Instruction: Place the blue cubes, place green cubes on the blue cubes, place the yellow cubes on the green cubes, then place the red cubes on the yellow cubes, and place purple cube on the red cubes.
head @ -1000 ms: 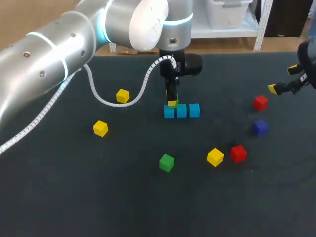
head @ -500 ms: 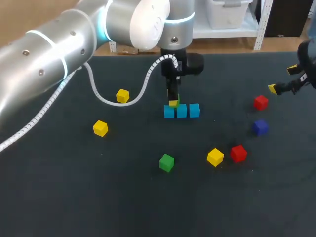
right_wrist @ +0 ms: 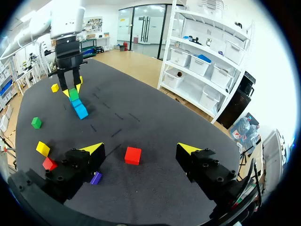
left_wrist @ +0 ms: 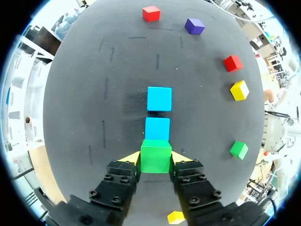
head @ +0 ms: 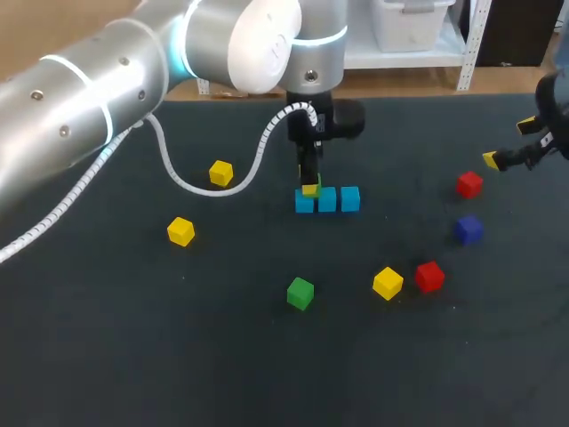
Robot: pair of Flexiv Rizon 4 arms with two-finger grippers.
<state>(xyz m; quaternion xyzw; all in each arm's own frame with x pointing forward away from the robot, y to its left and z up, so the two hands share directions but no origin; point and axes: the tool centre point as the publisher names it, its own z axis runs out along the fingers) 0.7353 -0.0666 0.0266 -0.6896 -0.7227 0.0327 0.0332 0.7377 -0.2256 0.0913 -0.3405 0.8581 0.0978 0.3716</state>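
Observation:
Three blue cubes (head: 327,199) lie in a row mid-table. My left gripper (head: 309,181) points straight down over the leftmost one, shut on a green cube (head: 310,188) right above it. In the left wrist view the green cube (left_wrist: 155,156) sits between the yellow fingertips (left_wrist: 130,157) and hides that blue cube; the other two blue cubes (left_wrist: 159,99) lie ahead. Whether green touches blue I cannot tell. My right gripper (head: 508,142) hangs open at the far right edge, holding nothing, with a red cube (right_wrist: 133,155) on the table ahead of it.
Loose cubes on the mat: yellow (head: 220,173) and yellow (head: 180,231) at the left, green (head: 300,293) in front, yellow (head: 388,283) and red (head: 429,276) front right, purple (head: 468,229) and red (head: 468,184) at the right. The left arm's cable (head: 187,178) loops down over the mat.
The left arm's upper links have shifted slightly; its gripper with the green cube stays over the leftmost blue cube. The right arm has not moved.

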